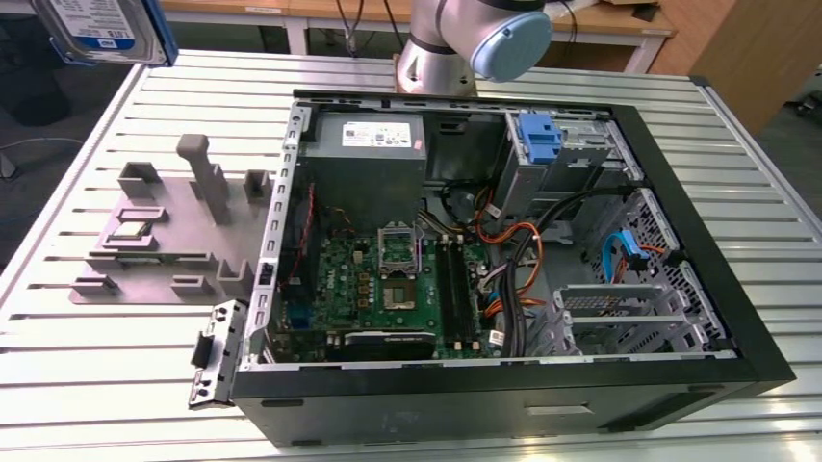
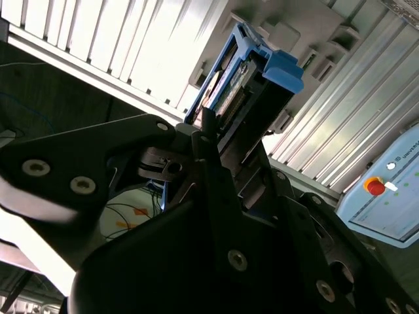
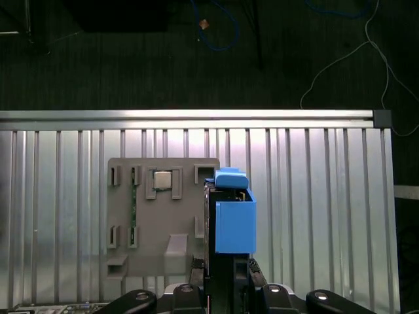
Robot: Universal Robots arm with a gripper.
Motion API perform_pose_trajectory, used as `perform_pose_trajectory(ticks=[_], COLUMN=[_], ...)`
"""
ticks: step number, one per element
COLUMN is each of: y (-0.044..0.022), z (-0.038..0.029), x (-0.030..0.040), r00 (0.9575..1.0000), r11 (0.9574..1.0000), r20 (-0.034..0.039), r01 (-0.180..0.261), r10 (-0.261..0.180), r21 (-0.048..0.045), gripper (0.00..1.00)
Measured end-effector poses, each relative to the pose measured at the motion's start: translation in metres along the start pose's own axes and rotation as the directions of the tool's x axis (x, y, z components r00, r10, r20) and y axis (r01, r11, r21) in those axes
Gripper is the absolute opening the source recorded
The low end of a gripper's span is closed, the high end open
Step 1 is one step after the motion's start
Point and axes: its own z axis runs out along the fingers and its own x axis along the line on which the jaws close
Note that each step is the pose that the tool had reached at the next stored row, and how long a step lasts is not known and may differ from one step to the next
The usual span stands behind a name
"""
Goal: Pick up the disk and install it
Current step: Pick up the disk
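The disk [image 1: 96, 29], a silver hard drive with a white-and-blue label in a blue carrier frame, hangs in the air at the far corner of the exterior view's left, cut off by the picture's edge. In both wrist views my gripper [image 2: 219, 131] is shut on the disk [image 2: 245, 69], its dark fingers [image 2: 204, 134] pressing on both flat sides. The first wrist view looks along the disk [image 3: 232, 222] edge-on, with my gripper [image 3: 226, 271] clamped on its near end. Far below it lie the grey fixture plate [image 3: 163, 248] and the slatted table.
An open computer case [image 1: 719, 289] lies on the slatted aluminium table [image 1: 103, 366], with motherboard, cables and a blue bracket [image 1: 540, 140] inside. A grey fixture plate [image 1: 154, 241] holding a small chip [image 1: 131, 229] sits to the exterior view's left of the case. The arm's base [image 1: 437, 58] stands behind.
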Motion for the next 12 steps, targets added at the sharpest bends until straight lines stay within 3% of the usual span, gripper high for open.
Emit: perform_pose_trajectory(ticks=[12], y=[-0.0039], z=[-0.0002], x=[-0.0001], r00=[1.0], r11=[1.0], r20=[0.0], r01=[0.0], r10=[0.0], r21=[-0.0001], gripper=[0.35])
